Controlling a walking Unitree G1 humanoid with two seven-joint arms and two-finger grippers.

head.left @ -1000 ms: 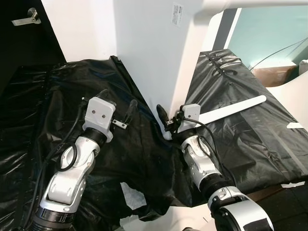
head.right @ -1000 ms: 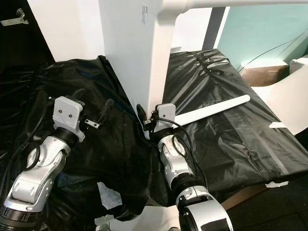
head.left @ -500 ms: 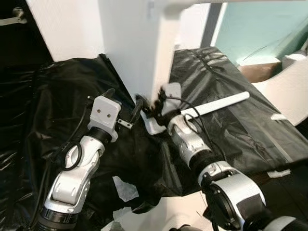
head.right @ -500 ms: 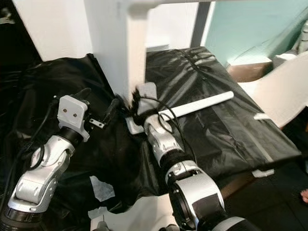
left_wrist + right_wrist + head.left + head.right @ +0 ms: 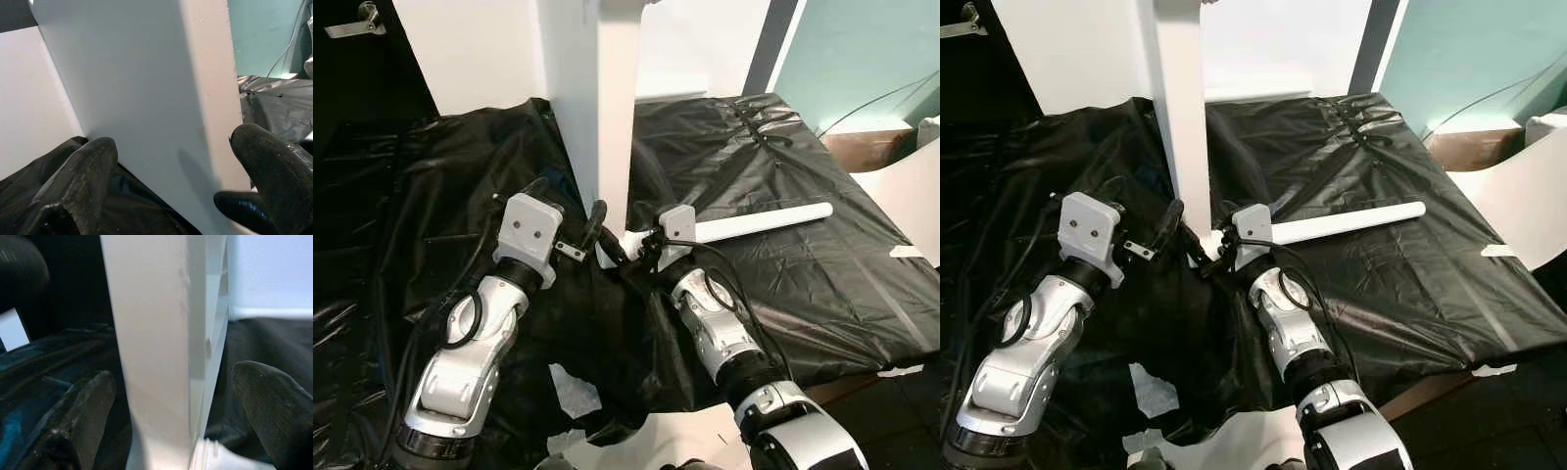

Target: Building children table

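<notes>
A tall white table part (image 5: 597,108) stands upright on a black plastic sheet (image 5: 783,284). My left gripper (image 5: 570,196) is open at the part's foot on its left side, with its fingers (image 5: 83,176) spread across the white face (image 5: 146,98). My right gripper (image 5: 628,257) is open at the foot from the front right, its fingers (image 5: 83,406) straddling the part's narrow edge (image 5: 156,357) without clearly touching it. A white leg joined to the part's foot lies on the sheet to the right, behind the right wrist.
A curved white piece (image 5: 906,191) and a cardboard box (image 5: 862,147) stand at the right edge. White paper scraps (image 5: 573,392) lie on the sheet near my body. A white wall (image 5: 470,49) rises behind the sheet.
The white upright part has swung about. It now shows narrower, edge-on. My right gripper has shifted left along its foot, and the left gripper sits closer to it.
</notes>
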